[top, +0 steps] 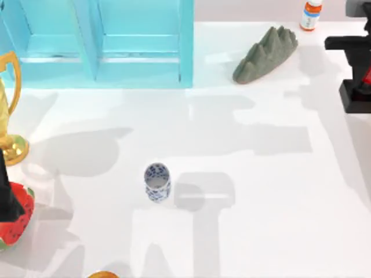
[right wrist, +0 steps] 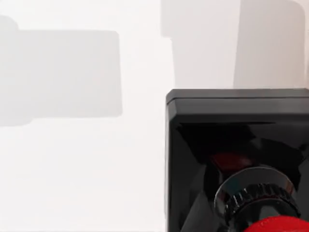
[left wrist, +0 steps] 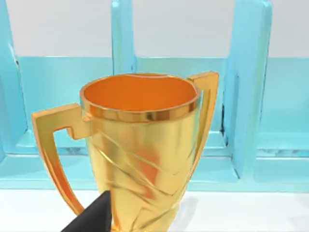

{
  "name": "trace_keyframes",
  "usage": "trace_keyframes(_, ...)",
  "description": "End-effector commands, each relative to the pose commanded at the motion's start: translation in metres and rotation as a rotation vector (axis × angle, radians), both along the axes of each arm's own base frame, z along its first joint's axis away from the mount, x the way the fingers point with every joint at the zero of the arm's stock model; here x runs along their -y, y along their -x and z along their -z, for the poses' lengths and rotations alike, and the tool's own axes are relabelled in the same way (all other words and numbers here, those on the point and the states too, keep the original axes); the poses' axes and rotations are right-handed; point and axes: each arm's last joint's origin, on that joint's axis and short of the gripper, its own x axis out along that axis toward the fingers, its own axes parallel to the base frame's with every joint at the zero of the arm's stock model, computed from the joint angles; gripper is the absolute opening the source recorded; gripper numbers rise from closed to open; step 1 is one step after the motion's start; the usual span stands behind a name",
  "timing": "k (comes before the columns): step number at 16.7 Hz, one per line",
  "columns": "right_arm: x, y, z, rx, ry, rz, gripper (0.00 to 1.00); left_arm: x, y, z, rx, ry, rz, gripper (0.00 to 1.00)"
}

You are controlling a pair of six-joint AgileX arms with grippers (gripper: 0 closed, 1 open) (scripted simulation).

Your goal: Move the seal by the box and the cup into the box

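The seal (top: 355,95), a black block with a red knob, is held up over the table's right edge, far from the box. It is held in my right gripper (top: 350,43). In the right wrist view the seal (right wrist: 236,140) is very close, with the glossy red knob nearest the camera. The cup (top: 156,181), white with a blue pattern, stands upright on the open table, well in front of the cyan box (top: 186,46). My left arm (top: 7,194) waits at the left edge. A dark part of my left gripper (left wrist: 91,218) points at the gold trophy.
A gold trophy (top: 10,110) stands at the left edge in front of the box. A watermelon-patterned object (top: 17,223) lies under my left arm. A grey rock (top: 266,53) and an orange-capped bottle (top: 311,14) sit at the back right. An orange object (top: 103,274) shows at the front edge.
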Motion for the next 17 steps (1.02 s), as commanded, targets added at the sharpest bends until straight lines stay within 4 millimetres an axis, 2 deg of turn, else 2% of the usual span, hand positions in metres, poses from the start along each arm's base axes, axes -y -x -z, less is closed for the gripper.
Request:
trace_keyframes(4, -0.007, 0.037, -0.017, 0.016, -0.001, 0.001, 0.00, 0.000, 0.000, 0.000, 0.000, 0.000, 0.000, 1.00)
trace_keyframes(10, -0.013, 0.111, -0.018, -0.012, 0.007, 0.003, 0.00, 0.000, 0.000, 0.000, 0.000, 0.000, 0.000, 1.00)
trace_keyframes(13, -0.014, 0.125, -0.019, -0.005, 0.006, 0.003, 0.00, 0.000, 0.000, 0.000, 0.000, 0.000, 0.000, 1.00)
trace_keyframes(17, -0.012, 0.124, -0.018, -0.010, 0.006, 0.009, 0.00, 0.000, 0.000, 0.000, 0.000, 0.000, 0.000, 1.00)
